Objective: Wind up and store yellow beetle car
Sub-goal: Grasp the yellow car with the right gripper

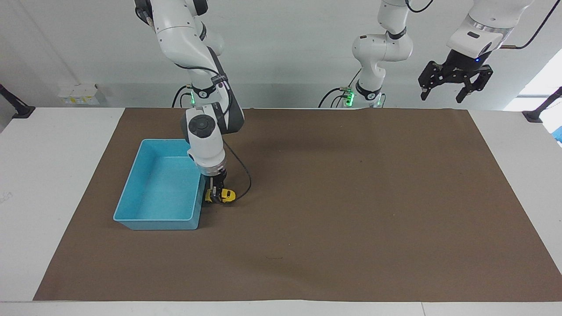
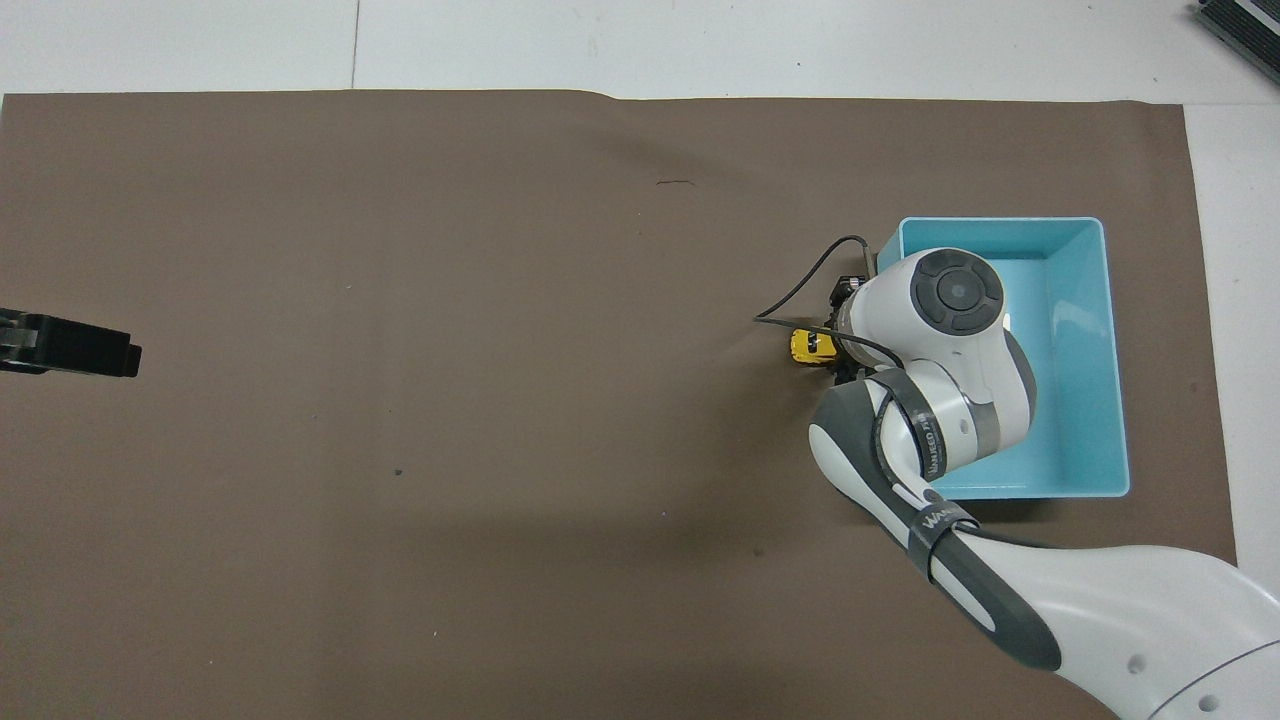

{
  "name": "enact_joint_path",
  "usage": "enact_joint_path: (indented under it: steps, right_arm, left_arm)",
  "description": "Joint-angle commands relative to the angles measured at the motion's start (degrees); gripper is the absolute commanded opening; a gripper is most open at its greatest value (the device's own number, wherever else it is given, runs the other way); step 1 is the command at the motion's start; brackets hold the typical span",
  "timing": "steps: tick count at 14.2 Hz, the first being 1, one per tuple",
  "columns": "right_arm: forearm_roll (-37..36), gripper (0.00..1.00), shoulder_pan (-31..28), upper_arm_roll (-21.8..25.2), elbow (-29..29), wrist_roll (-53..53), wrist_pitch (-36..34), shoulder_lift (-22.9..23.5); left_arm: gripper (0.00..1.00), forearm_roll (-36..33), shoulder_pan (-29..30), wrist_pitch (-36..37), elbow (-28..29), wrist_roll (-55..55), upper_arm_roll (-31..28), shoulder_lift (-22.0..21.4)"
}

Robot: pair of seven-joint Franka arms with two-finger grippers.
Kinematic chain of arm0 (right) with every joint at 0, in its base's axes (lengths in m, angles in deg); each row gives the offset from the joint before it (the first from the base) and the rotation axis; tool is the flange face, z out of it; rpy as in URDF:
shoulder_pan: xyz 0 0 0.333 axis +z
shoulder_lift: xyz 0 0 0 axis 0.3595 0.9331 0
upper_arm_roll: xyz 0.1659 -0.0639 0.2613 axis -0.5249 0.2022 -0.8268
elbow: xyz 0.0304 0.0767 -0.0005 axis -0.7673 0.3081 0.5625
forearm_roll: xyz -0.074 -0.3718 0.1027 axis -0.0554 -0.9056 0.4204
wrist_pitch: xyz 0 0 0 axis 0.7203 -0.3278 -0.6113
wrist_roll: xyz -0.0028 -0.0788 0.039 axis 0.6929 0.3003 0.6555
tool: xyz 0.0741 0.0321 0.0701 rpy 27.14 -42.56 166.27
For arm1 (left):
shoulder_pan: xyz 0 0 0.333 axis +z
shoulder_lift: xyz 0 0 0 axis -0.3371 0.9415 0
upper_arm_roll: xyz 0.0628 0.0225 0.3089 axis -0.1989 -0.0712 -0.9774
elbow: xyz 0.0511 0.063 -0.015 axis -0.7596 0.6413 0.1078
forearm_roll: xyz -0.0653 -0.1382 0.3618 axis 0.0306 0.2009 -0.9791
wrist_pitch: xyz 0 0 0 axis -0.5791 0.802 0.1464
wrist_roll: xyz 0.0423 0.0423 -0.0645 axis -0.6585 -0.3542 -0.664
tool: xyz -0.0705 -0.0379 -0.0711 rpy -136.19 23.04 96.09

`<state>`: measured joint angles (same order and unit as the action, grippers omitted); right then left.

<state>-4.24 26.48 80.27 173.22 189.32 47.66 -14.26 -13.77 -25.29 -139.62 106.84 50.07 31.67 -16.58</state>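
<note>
You have the right gripper down at the brown mat, closing on the yellow beetle car, which sits just beside the light-blue bin on the side toward the left arm's end. Your left gripper waits high over the mat's left edge, fingers spread.

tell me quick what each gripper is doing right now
Left gripper: open, empty, waiting in the air at its own end of the table.
Right gripper: closing on the yellow beetle car, beside the light-blue bin.
</note>
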Motion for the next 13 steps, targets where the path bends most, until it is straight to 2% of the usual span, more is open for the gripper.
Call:
enact_joint_path:
  steps: [1, 2, 6, 10, 13]
  right_arm:
    - [-1.21, 0.04, -0.48, -0.69, 1.28, 0.65, 1.01, -0.99]
    - [-1.21, 0.0, -0.48, -0.69, 1.1, 0.74, 1.01, -0.9]
    - [-0.95, 0.0, 1.18, -0.69, -0.48, 1.09, -0.3, -0.99]
    - [-0.78, 0.0, 1.54, -0.96, -3.64, 0.22, -4.43, -1.43]
    - [-0.6, 0.0, 1.54, -2.97, -5.22, 0.04, -6.28, -2.04]
  left_arm:
    - [1.0, 0.6, 0.75, 0.46, 1.73, 0.95, 0.25, -1.76]
    - [1.0, 0.6, 0.75, 0.46, 1.9, 0.95, 0.25, -1.76]
    - [1.0, 0.69, 0.66, -0.07, 1.82, -0.2, 0.25, -1.76]
    - [1.0, 0.68, 0.75, 0.19, 1.99, -0.11, 0.25, -1.76]
    - [1.0, 0.69, -0.04, 0.02, 3.31, -0.19, 0.34, -1.76]
